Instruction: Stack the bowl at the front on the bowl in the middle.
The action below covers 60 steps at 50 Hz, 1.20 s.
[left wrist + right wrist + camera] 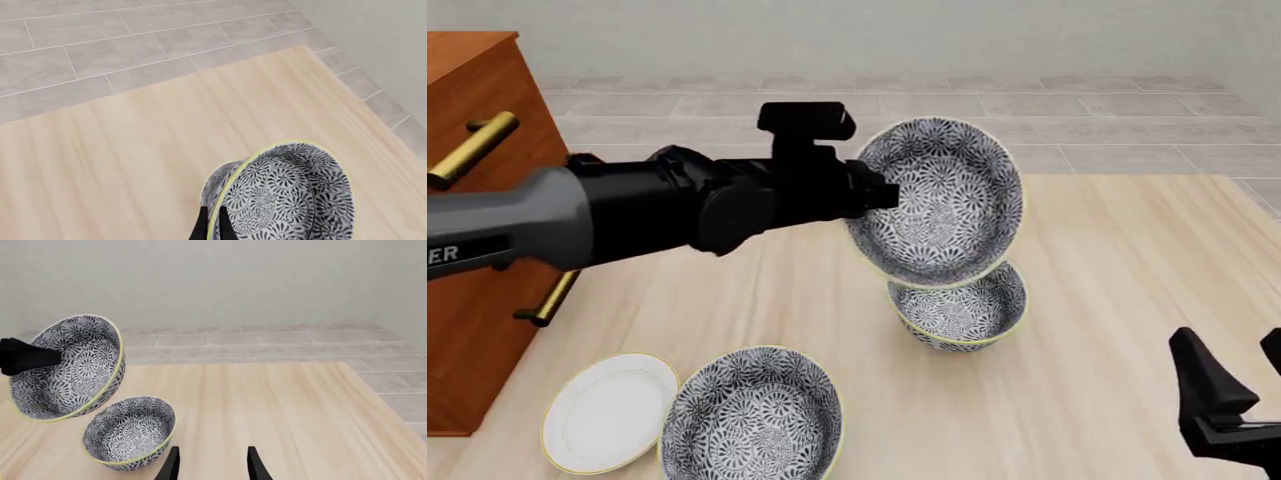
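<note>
A floral bowl (941, 200) with a yellow rim hangs tilted on its side in the air, and my left gripper (888, 195) is shut on its rim (212, 220). Directly below it, the bowl in the middle (961, 312) stands upright on the wooden table; the two are apart. The right wrist view shows the held bowl (67, 365) above and beside the middle bowl (130, 432). Another alike bowl (754, 415) rests at the table's front left. My right gripper (1244, 372) stays low at the front right, open and holding nothing (212, 465).
A flat white plate (607, 410) lies next to the front-left bowl. A wooden cabinet (487, 150) with brass handles stands along the left side. The table's far edge (1121, 177) meets a grey tiled floor.
</note>
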Motion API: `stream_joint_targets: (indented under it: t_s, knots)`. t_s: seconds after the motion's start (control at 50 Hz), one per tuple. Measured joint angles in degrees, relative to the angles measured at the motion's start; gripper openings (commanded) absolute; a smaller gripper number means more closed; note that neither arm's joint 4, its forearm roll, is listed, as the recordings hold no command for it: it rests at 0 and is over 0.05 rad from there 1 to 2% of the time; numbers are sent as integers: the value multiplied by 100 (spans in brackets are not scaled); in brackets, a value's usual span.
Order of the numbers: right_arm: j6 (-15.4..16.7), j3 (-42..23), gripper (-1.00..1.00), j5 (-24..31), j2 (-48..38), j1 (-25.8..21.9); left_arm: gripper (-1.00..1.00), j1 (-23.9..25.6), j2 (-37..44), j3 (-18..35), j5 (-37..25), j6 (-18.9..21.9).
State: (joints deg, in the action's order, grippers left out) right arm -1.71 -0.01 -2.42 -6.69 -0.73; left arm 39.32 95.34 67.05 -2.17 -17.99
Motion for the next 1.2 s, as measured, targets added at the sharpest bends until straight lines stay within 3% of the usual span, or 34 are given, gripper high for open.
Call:
stream_joint_targets:
  t_s: [0.66, 1.2]
  knots:
    - [-83, 0, 100, -304, -321, 111, -100, 414, 903, 922, -183, -123]
    - [57, 1, 100, -272, -379, 192, -100, 313, 1156, 1081, -183, -77]
